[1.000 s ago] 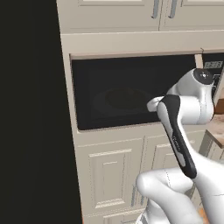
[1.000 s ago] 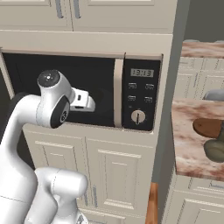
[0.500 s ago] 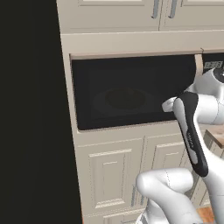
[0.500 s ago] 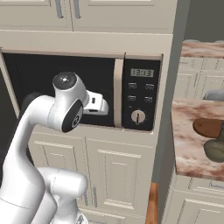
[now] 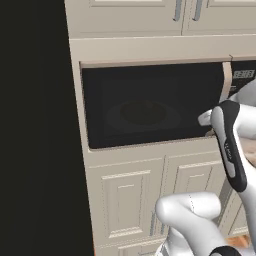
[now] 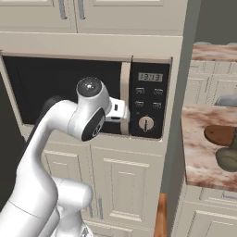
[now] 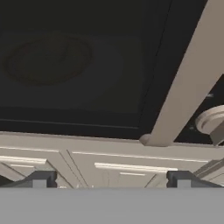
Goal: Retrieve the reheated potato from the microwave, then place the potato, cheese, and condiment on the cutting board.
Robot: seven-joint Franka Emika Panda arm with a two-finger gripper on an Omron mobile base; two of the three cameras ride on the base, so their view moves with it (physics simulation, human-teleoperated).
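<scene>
Task barely begun: microwave (image 6: 69,92) door shut, potato not retrieved, presumably behind the dark glass, can't make it out. Pincer (image 7: 111,179) open, empty, jaws wide, facing the beige door handle (image 6: 125,97) near its lower end, not touching yet. Cutting board (image 6: 221,135) on the bench (image 6: 199,152) to the right, condiment bottle (image 6: 227,158) beside it; cheese not made out. All placing left to do

The microwave (image 5: 150,107) has dark glossy glass; the countertop (image 6: 199,139) looks like mottled stone.
</scene>
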